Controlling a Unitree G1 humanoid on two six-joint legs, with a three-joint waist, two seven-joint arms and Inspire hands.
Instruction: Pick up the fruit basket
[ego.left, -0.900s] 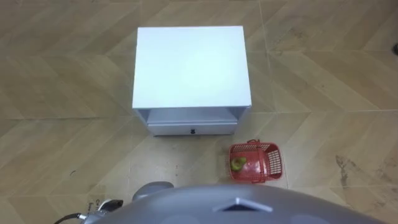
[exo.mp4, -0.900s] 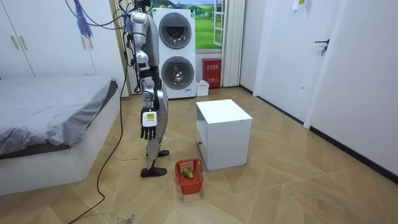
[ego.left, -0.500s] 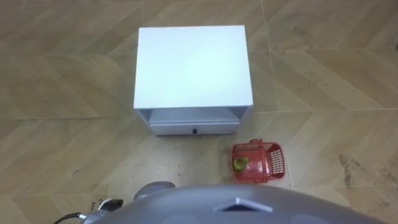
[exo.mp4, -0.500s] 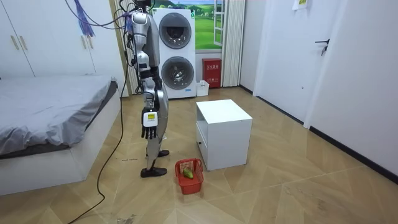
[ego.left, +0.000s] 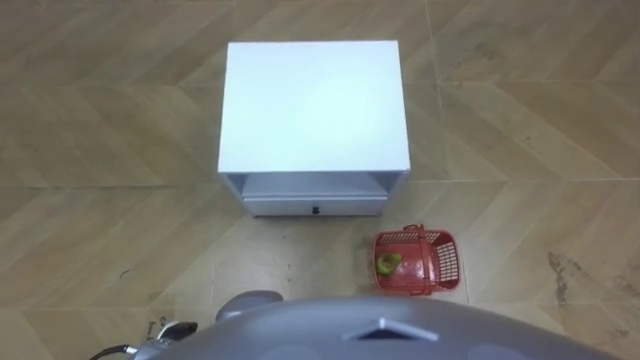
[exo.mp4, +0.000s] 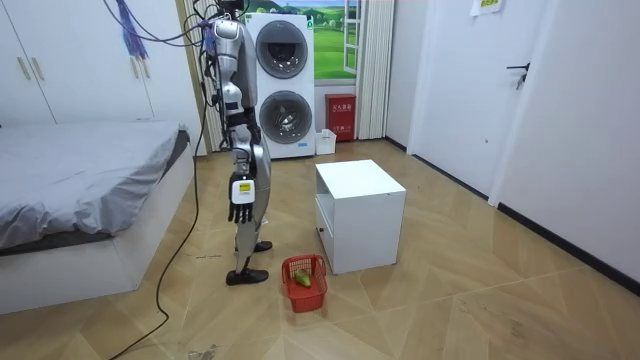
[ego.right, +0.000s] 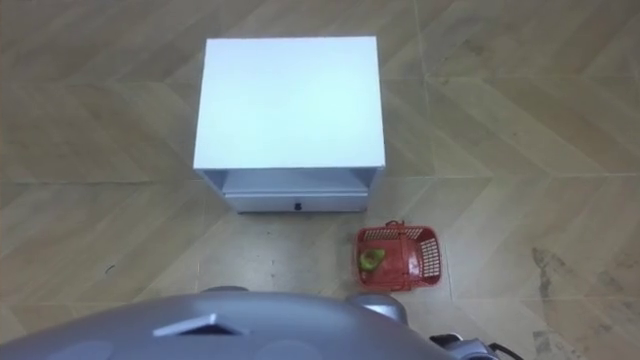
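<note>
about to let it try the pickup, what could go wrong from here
The red basket sits on the floor beside the white cabinet, while the right hand hangs at the robot's side, well above it: the deep bend may cost balance. The green fruit lies loose; a tilted lift could spill it.
</note>
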